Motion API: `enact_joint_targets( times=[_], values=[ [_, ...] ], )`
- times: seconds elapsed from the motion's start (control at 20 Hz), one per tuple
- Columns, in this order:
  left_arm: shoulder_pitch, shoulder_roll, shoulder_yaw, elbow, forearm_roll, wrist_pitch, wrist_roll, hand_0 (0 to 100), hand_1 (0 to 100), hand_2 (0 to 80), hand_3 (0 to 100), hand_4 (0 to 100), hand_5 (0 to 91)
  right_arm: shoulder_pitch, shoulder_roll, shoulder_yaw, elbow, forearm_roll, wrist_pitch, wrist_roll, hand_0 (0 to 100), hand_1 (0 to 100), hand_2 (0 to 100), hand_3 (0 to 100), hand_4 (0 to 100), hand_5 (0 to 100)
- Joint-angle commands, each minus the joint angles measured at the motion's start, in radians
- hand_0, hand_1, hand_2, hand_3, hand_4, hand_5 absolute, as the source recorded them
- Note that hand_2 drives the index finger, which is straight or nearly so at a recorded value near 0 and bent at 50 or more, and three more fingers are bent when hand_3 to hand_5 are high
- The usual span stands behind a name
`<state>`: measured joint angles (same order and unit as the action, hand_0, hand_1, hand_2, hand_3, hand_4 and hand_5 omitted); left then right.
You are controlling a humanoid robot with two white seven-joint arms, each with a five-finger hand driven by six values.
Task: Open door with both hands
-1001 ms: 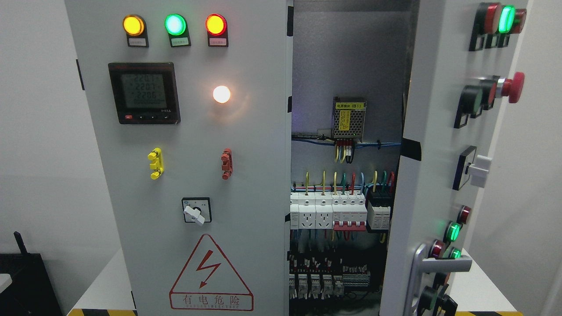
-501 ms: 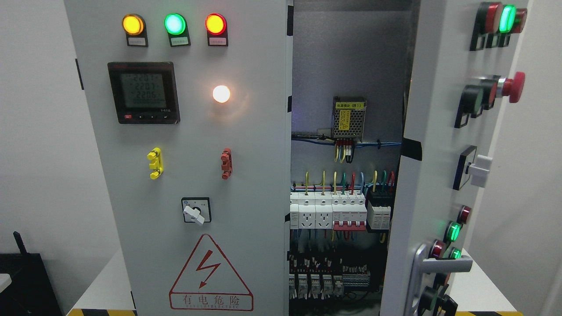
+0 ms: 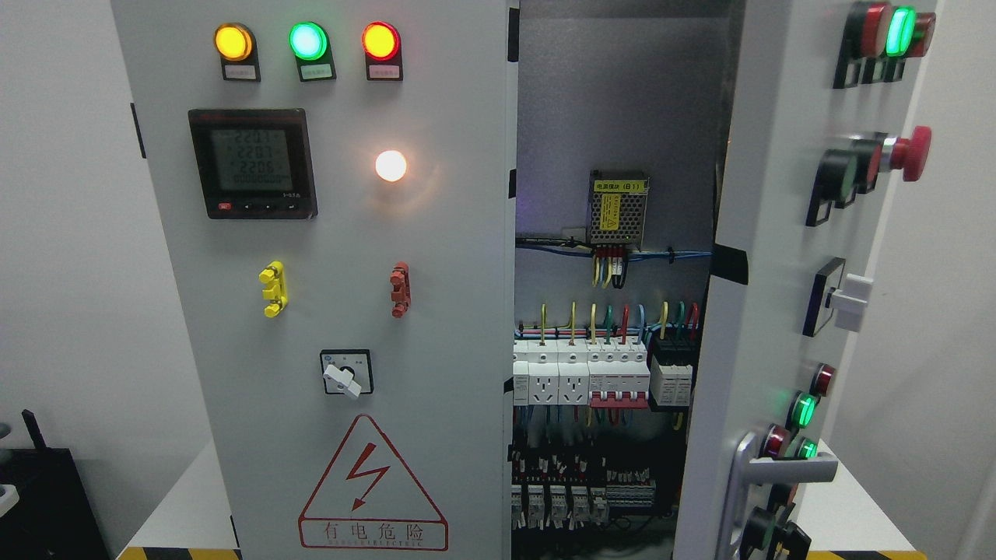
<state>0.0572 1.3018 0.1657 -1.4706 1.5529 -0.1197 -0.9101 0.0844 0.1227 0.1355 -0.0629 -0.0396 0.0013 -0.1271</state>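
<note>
1 tall right door [image 3: 766, 257] swung open toward camera, long axis upright, no robot fingers visible.

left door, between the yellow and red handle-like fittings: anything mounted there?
No. In the head view the stretch between the yellow fitting and the red fitting is bare grey panel of the left door. The lit white lamp sits above, nearer the red fitting.

A white table [image 3: 183, 505] carries the grey electrical cabinet [image 3: 350, 311], which stands directly on it; bare table top shows at the lower left and again at the lower right, beside the open door; a yellow-and-black hazard stripe [image 3: 179, 554] runs along the table's near edge. Nothing else can be seen on the table.
</note>
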Motion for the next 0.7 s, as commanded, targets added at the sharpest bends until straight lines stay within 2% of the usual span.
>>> enact_joint_targets(
  times=[0.0,0.15,0.3,0.4,0.5,0.65],
  values=[
    [-0.65,-0.03,-0.786,-0.097,-0.126,0.034,0.002,12,39,0.0,0,0,0.0,0.0,0.0,-0.001,0.0,0.0,0.0,0.0,12,39,0,0,0,0],
    [-0.952,-0.062,-1.096,-0.103,-0.125,0.037,0.002,12,39,0.0,0,0,0.0,0.0,0.0,0.001,0.0,0.0,-0.001,0.0,12,39,0,0,0,0],
    [-1.202,-0.145,-1.314,-0.102,-0.099,0.061,0.002,12,39,0.0,0,0,0.0,0.0,0.0,-0.001,0.0,0.0,0.0,0.0,12,39,0,0,0,0],
    [-1.313,-0.206,-1.376,-0.093,-0.03,0.159,0.002,12,39,0.0,0,0,0.0,0.0,0.0,-0.001,0.0,0.0,0.0,0.0,12,39,0,0,0,0],
    [-1.414,-0.316,-1.41,-0.067,0.018,0.273,0.004,12,39,0.0,0,0,0.0,0.0,0.0,0.001,0.0,0.0,-0.001,0.0,12,39,0,0,0,0],
    [-1.487,-0.413,-1.431,-0.07,0.055,0.295,0.025,12,39,0.0,0,0,0.0,0.0,0.0,-0.001,0.0,0.0,-0.001,0.0,12,39,0,0,0,0]
  ],
)
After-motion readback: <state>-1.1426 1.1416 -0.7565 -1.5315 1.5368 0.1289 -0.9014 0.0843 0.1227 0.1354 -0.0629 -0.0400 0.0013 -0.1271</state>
